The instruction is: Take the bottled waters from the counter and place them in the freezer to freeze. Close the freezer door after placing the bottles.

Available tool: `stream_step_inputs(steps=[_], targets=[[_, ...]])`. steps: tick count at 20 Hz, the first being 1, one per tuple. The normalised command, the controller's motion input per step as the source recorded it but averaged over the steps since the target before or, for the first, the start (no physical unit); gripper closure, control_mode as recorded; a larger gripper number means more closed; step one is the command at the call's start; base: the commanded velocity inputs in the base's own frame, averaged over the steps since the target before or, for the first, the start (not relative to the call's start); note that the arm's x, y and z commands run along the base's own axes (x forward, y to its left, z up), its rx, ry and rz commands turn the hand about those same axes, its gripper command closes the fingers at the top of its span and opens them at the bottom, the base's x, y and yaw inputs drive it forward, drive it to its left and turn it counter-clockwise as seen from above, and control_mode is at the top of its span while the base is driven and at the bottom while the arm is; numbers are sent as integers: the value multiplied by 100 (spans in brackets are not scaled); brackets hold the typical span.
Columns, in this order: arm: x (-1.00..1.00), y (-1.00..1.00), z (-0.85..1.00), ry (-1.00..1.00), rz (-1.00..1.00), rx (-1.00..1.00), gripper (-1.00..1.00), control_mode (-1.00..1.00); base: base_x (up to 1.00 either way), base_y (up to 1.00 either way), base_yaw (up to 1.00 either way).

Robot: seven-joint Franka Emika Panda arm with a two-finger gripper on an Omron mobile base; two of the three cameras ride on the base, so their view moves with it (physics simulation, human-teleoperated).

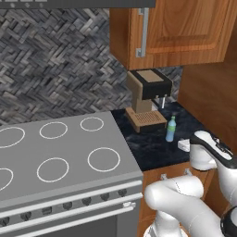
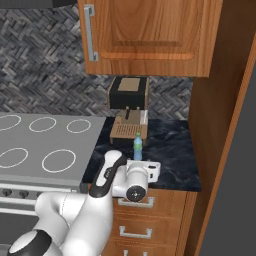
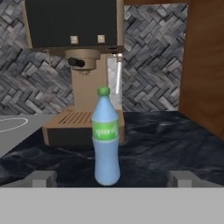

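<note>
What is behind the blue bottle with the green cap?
Right behind the bottle stands a brown coffee machine on the black counter, with the patterned wall further back. The bottle hides part of the machine's tray.

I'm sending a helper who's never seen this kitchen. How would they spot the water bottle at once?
Find the black marbled counter right of the grey stovetop. A brown coffee machine stands at its back; just in front stands the bottle, upright, bluish, with green cap and label.
</note>
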Motion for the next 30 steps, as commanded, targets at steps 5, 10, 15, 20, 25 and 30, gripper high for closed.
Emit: stream_step_inputs(steps=[5,10,15,20,25,30], targets=[[2,2,0,0,2,-2,-100,-100,0,0,0],[3,1,0,-2,6,-1,-100,-100,0,0,0],[1,12,10,-1,10,-7,-100,-100,0,0,0],[1,0,9,-6,14,-7,-100,-100,0,0,0],[13,-2,10,0,6,-4,-100,-100,0,0,0],[0,0,0,0,0,0,-100,-100,0,0,0]])
